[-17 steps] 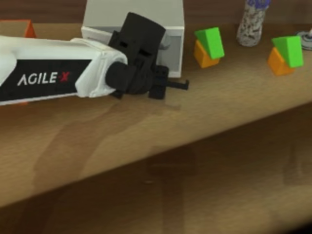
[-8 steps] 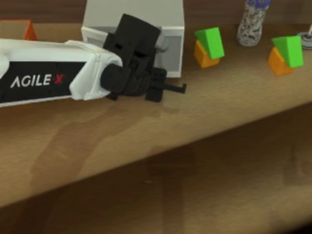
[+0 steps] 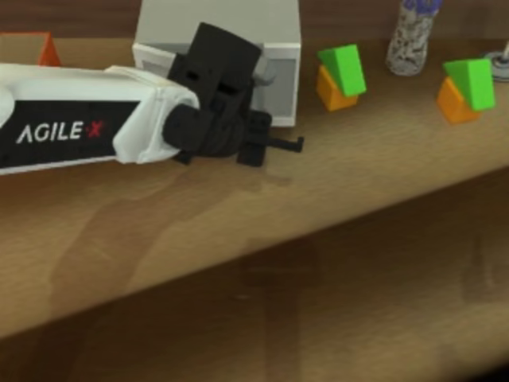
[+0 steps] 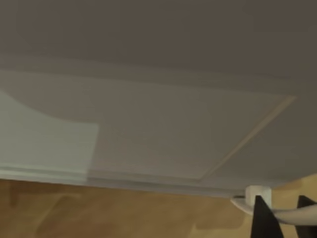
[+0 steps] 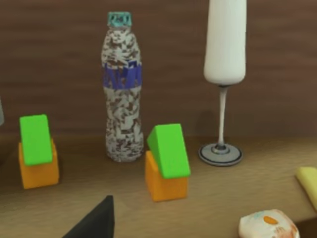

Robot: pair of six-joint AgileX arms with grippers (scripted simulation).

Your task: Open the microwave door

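Note:
The silver-white microwave (image 3: 215,28) stands at the back of the table, left of centre. My left arm reaches in from the left, and its black gripper (image 3: 258,91) presses against the microwave's front. Up close, the microwave door (image 4: 148,124) fills the left wrist view. My left gripper (image 4: 285,218) is shut on the door's pale handle strip (image 4: 257,192), with one dark fingertip (image 4: 262,218) on each side of it. The door stands partly open. My right gripper (image 5: 158,233) is parked off to the right, open, with only one fingertip (image 5: 101,220) showing.
Two orange blocks with green roofs (image 3: 340,76) (image 3: 468,89) stand right of the microwave, with a bottle (image 3: 411,36) and a glass's foot (image 3: 501,65) behind them. An orange box (image 3: 36,48) sits far left. A wrapped bun (image 5: 267,225) lies near the right gripper.
A second ago my left arm and gripper shifted slightly left and away from the microwave front. Over the last half second nothing has visibly moved.

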